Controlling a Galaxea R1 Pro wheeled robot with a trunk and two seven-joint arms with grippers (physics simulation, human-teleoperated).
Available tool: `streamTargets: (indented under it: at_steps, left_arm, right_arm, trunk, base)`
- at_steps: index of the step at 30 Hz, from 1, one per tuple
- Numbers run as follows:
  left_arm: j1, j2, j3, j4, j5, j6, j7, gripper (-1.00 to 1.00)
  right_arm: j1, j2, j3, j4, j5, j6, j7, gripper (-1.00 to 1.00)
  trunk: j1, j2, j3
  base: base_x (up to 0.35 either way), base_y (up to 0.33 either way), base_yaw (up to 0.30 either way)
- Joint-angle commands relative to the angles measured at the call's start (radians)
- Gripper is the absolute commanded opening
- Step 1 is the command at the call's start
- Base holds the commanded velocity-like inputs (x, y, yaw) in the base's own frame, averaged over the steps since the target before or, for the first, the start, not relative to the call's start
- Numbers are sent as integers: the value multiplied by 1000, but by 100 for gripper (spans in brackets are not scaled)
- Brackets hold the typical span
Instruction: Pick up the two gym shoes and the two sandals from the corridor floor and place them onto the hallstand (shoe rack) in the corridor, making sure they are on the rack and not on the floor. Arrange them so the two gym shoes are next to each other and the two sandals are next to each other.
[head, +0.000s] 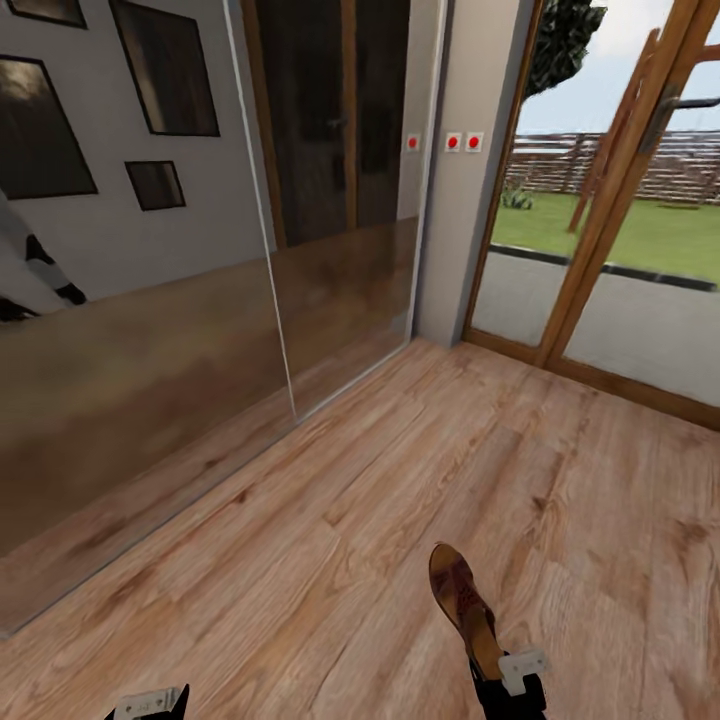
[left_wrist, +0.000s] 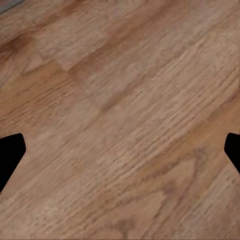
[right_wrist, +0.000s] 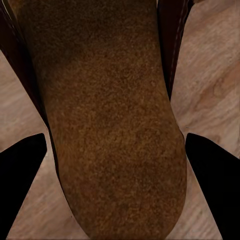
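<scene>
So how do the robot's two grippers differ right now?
The right gripper has a brown sandal between its fingers, while the left gripper has nothing but bare corridor floor between its own. In the head view the right one sits behind the sandal's heel; the left sits apart from it. Both have dark fingers.

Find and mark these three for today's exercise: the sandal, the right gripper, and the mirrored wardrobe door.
sandal (head: 462, 595): head view, on its tan insole, mid-length.
right gripper (head: 512, 688): head view, midway between its fingertips, at the sandal's near end.
mirrored wardrobe door (head: 140, 330): head view, on its reflective panel.
</scene>
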Motion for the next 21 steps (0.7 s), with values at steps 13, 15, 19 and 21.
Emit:
streamTargets:
  at_steps: [13, 15, 19, 21]
  left_arm:
    - [-1, 0, 12, 0, -8, -2, 34, 100]
    - [-1, -1, 10, -1, -9, -2, 69, 100]
    - [-1, -3, 4, 1, -15, -2, 120, 100]
    - [-1, -3, 3, 2, -16, -2, 121, 100]
  right_arm:
    - [0, -4, -9, 2, 11, -4, 1, -100]
    - [0, -4, -9, 2, 11, -4, 1, -100]
    - [0, -7, -9, 2, 11, -4, 1, -100]
    - [0, -7, -9, 2, 11, -4, 1, -100]
  trunk:
    - [0, 0, 4]
    - [0, 0, 5]
    - [0, 0, 9]
    - [0, 0, 10]
  base:
    - [87, 0, 274]
    - [3, 0, 266]
    - [0, 0, 255]
    - [0, 0, 249]
